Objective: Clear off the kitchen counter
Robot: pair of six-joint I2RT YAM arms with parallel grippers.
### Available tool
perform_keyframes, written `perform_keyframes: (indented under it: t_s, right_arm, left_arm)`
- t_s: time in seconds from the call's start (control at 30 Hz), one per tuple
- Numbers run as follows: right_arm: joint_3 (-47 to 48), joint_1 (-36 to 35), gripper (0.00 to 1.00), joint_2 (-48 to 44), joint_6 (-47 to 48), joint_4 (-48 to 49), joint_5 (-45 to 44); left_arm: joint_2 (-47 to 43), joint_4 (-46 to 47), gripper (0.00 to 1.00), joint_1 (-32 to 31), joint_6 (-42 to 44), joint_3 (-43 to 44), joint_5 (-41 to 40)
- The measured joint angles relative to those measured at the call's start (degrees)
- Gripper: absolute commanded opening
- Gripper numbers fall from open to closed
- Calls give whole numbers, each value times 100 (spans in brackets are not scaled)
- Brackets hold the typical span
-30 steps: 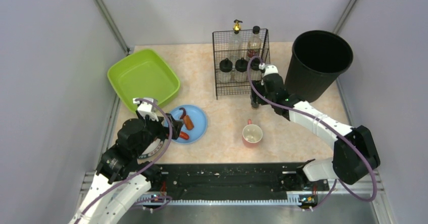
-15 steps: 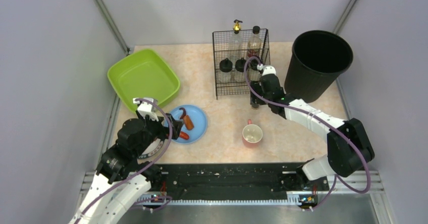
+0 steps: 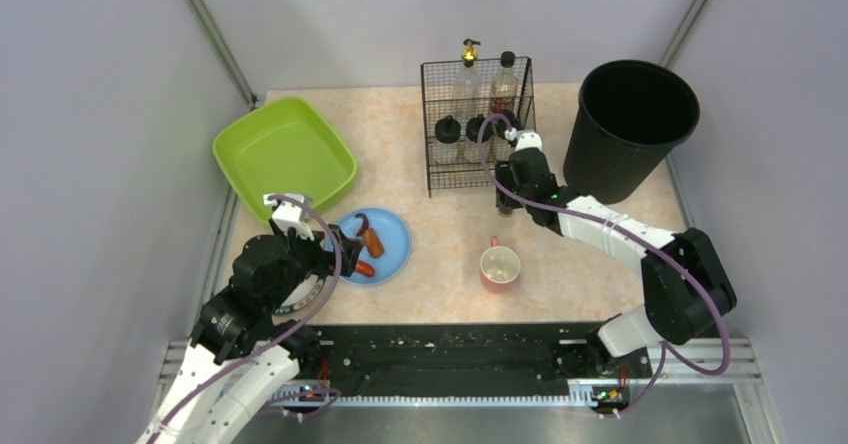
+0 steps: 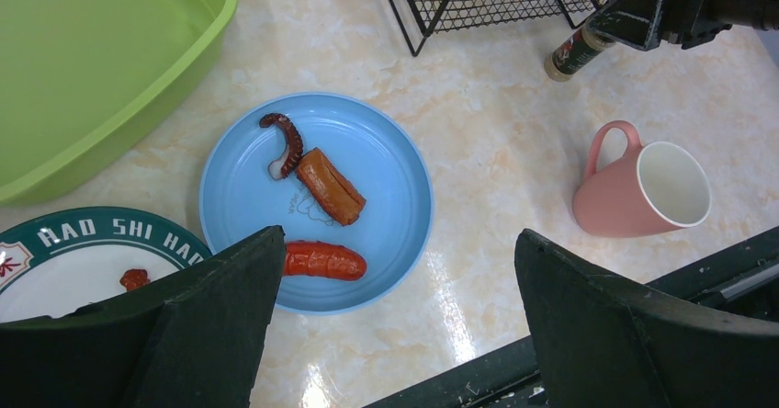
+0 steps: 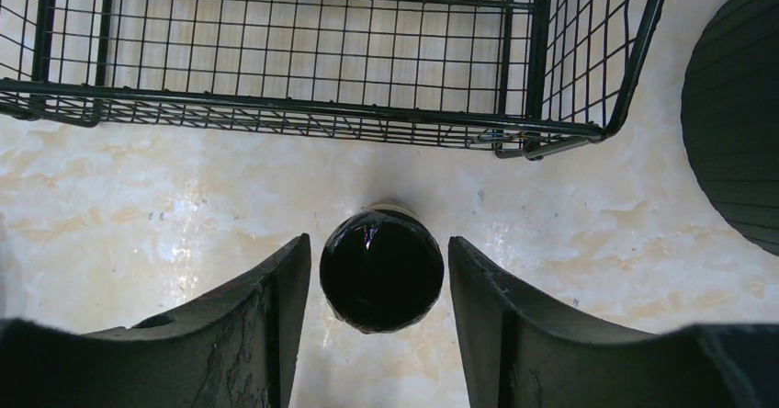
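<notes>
Right gripper (image 5: 378, 244) straddles a dark-capped bottle (image 5: 381, 275) standing on the kitchen counter (image 5: 138, 197), with a slim gap at each finger and nothing gripped. The wire rack (image 5: 276, 119) edge is just beyond, the black bin (image 5: 735, 132) is to the right, and bare counter lies nearer. The bottle's body is hidden beneath its cap. Left gripper (image 4: 397, 236) is spread wide and empty above a blue plate (image 4: 386, 164).

Bottle (image 4: 575, 51) near-hidden from above by right end effector (image 5: 378, 261); grip contact unclear. Near-left lettered plate (image 4: 92, 232) and far-right bin (image 5: 735, 105) cropped.
</notes>
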State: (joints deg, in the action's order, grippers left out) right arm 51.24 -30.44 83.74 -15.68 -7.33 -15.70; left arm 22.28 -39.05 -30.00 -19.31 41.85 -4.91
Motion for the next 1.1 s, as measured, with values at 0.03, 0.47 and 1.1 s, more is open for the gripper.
perform_keyframes:
  t_s: [0.03,0.47,1.1]
  right_arm:
    - [0,-7,54,0,0,11,-26]
    - [0,-50,15,17,20,90,-122]
    - [225,-494,11,-874,247,-492,-234]
  left_arm:
    - [0,0,99,0,0,0,0]
    - [0,0,99,0,0,0,-4]
    - [44,-2,99,0,-2,-2,-7]
